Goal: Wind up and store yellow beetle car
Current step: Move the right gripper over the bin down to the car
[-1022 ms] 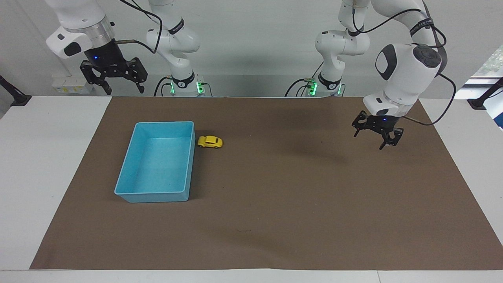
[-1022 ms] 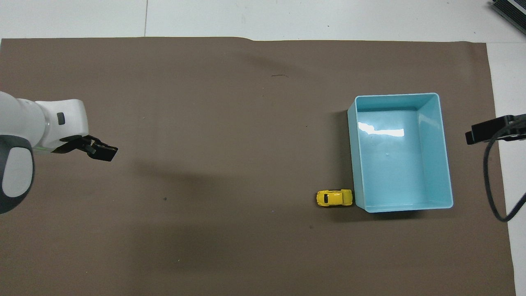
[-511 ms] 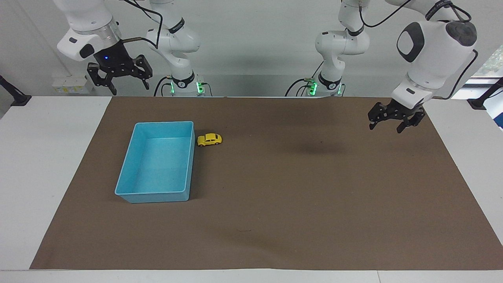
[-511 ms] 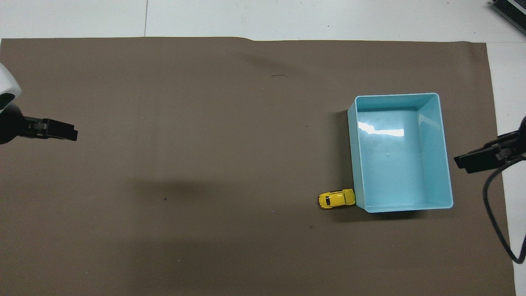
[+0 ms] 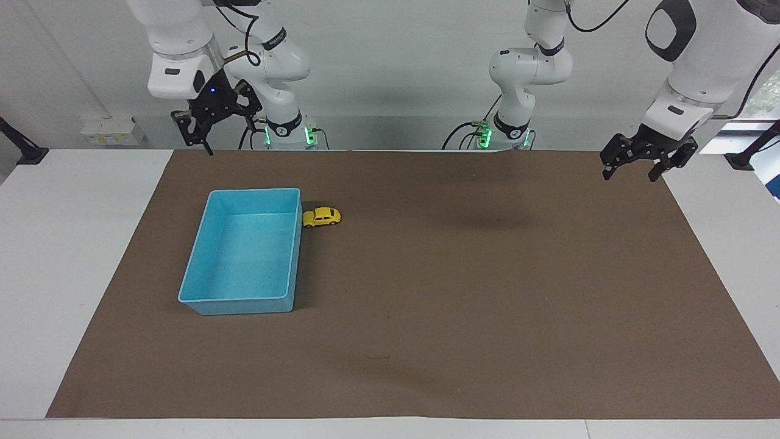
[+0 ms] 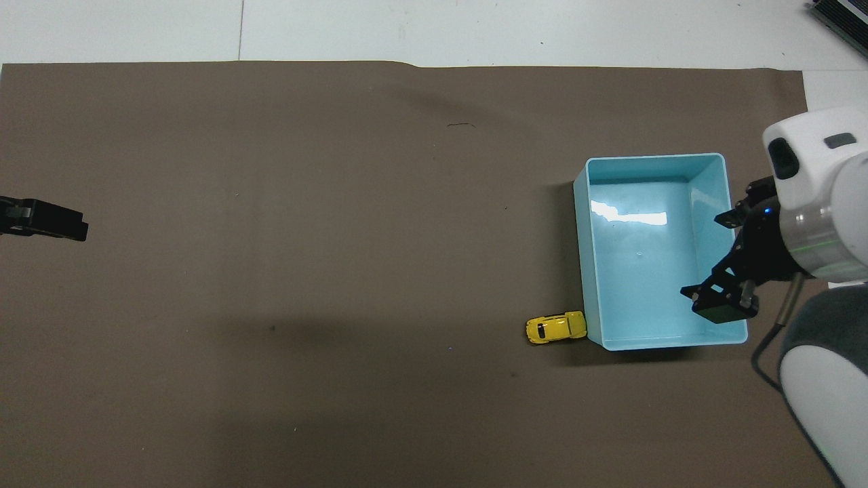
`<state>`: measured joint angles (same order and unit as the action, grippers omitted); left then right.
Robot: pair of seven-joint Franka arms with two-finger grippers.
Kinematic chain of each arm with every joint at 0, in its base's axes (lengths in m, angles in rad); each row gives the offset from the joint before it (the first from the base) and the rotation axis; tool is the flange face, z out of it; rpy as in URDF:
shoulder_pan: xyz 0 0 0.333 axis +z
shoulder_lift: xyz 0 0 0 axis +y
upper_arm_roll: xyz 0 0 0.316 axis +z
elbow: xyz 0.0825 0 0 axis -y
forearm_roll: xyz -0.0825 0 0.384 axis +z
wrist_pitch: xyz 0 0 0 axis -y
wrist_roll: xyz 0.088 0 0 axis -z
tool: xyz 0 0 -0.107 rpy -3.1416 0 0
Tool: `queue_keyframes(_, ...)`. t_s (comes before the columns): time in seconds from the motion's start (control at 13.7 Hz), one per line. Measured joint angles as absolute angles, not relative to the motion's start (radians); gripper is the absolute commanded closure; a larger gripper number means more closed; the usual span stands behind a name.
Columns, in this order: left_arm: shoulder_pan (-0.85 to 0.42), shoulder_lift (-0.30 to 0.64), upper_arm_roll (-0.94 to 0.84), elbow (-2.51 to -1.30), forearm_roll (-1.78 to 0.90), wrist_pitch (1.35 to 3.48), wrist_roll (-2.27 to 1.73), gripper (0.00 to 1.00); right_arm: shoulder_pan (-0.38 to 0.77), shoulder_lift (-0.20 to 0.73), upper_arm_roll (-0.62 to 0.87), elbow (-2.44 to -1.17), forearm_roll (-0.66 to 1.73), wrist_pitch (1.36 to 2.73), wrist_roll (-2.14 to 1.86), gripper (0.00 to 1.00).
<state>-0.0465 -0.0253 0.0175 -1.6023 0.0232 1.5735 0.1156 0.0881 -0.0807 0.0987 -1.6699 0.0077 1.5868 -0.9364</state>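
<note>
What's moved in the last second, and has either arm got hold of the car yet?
The yellow beetle car has crept up against the side of the blue bin and turned slightly. The left gripper has risen and pulled back to the mat's edge at its own end. The right gripper has swung in above the bin. Neither holds anything; both stay open. The bin has not moved.

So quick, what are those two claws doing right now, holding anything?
Left gripper: open, empty, up over the mat's edge at its own end.
Right gripper: open, empty, raised above the bin.
</note>
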Motion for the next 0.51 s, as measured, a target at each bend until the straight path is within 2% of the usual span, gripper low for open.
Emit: queue_keyframes(0.51, -0.046, -0.023, 0.02, -1.605, -0.01, 1.566, 0.098, 0.0, 0.197, -0.062, 0.1, -1.794, -0.001, 1.725, -1.111, 0.0)
